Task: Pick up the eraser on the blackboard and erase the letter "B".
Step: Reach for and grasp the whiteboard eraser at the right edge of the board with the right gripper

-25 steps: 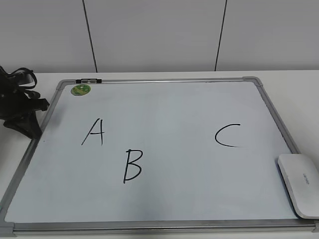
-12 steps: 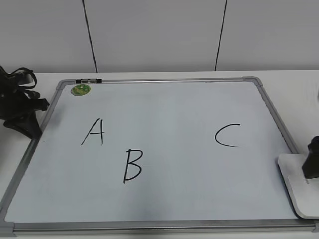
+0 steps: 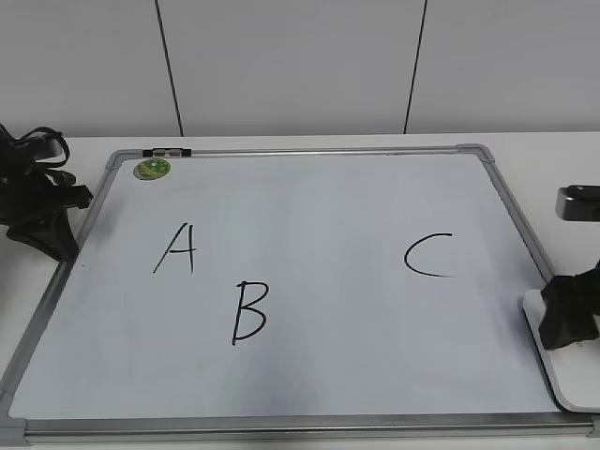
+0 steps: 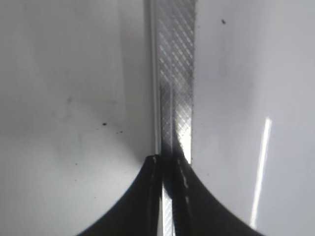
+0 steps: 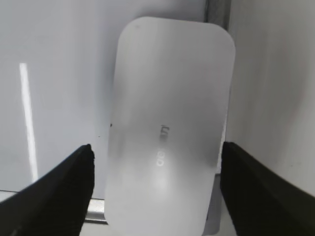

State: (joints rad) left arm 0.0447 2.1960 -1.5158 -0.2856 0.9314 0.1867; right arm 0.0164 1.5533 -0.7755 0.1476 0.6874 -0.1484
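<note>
Showing white eraser [image 5: 170,128] with grey lettering. Showing white blackboard [image 3: 328,206], grey frame, black letter "B" [image 3: 249,312]. Showing green magnet [image 3: 152,169].

Large white blackboard [image 3: 319,197] with grey frame, lying flat, black letter "B" [image 3: 250,312] intact at near left of centre, flat white rounded eraser [image 5: 167,128] with faint grey lettering, resting across the board's near right frame edge
</note>
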